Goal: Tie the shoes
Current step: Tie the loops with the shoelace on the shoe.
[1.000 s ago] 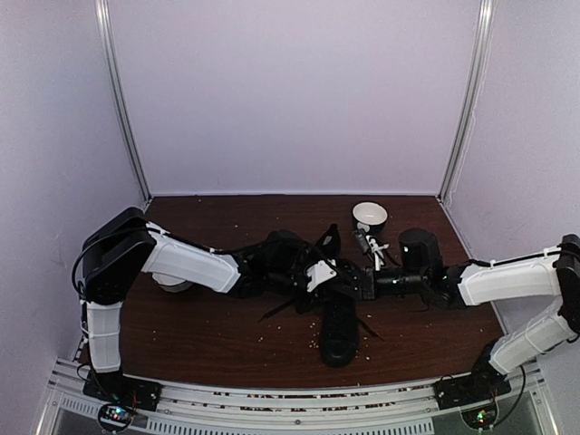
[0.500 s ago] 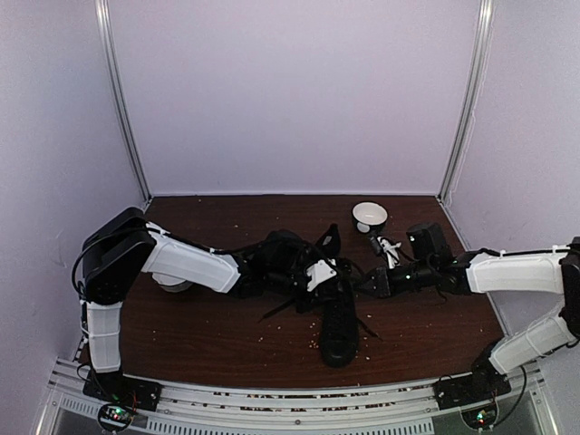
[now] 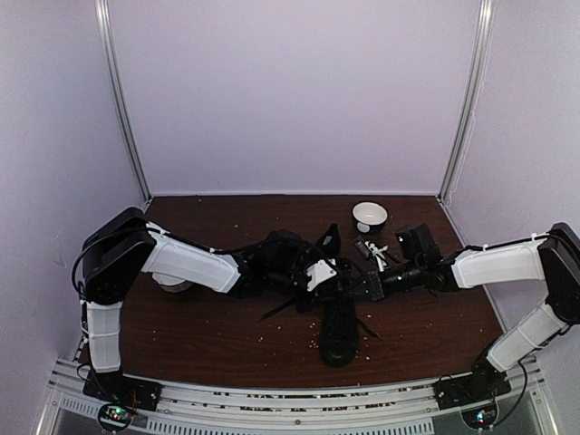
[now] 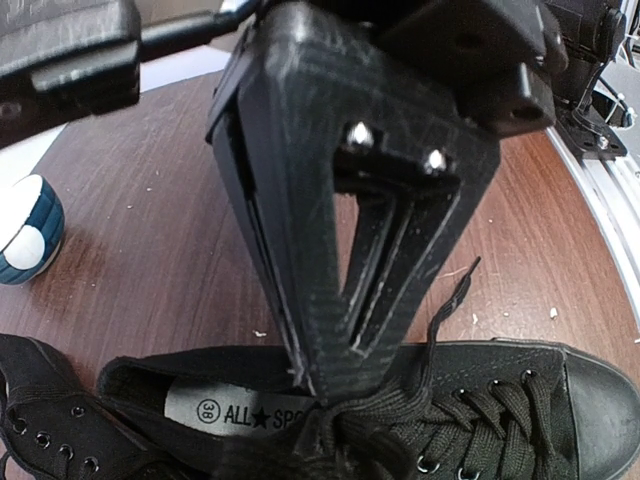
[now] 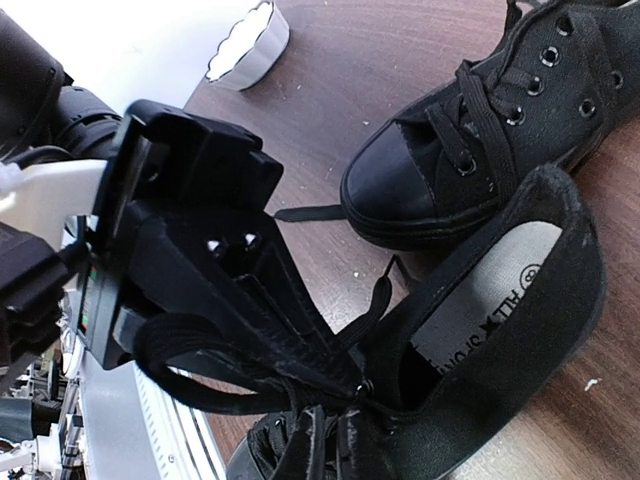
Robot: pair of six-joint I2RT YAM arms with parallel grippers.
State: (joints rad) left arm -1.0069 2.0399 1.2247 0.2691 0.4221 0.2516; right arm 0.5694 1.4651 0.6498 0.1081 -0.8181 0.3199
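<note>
Mid-table, shoe (image 3: 337, 331) near-to-far, toe nearest (left pincer (image 4: 325, 375) closed at laces (image 4: 400, 420), right pincer (image 5: 335, 370) closed on them)

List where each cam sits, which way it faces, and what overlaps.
Top external: high behind the bases, looking down on the table; left arm and right arm meet over the shoes.
Left wrist: on the left arm, looking down past the left gripper onto one shoe's laces.
Right wrist: on the right arm, looking along the right gripper at both shoes and a white bowl.
Shared: both wrist views show the same printed insole; the top view also shows the bowl.
</note>
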